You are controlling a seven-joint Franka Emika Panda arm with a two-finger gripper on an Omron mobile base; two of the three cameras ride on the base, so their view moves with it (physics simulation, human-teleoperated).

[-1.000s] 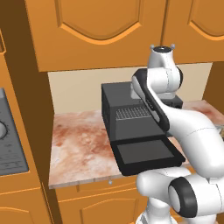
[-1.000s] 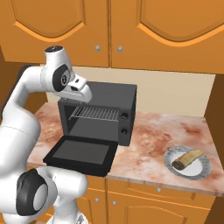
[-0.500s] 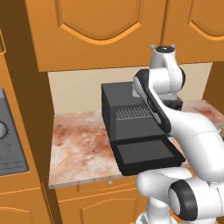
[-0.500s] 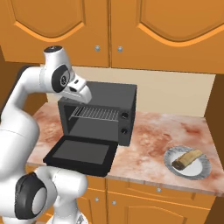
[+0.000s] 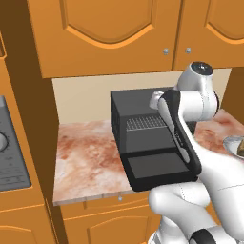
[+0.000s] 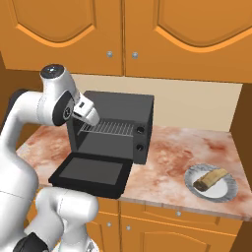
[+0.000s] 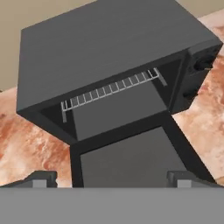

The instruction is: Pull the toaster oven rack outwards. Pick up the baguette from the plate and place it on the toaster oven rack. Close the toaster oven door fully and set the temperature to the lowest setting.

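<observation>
1. Your gripper [image 7: 111, 178] hangs wide open and empty above the toaster oven door [image 7: 131, 159], which lies folded down.
2. The toaster oven rack [image 7: 111, 90] sits inside the toaster oven [image 6: 115, 125].
3. The baguette [image 6: 210, 178] rests on the plate [image 6: 195, 174], well apart on the counter.

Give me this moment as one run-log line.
gripper: open, holding nothing, above toaster oven door | door: fully down | toaster oven rack: inside cavity | baguette: on plate
</observation>
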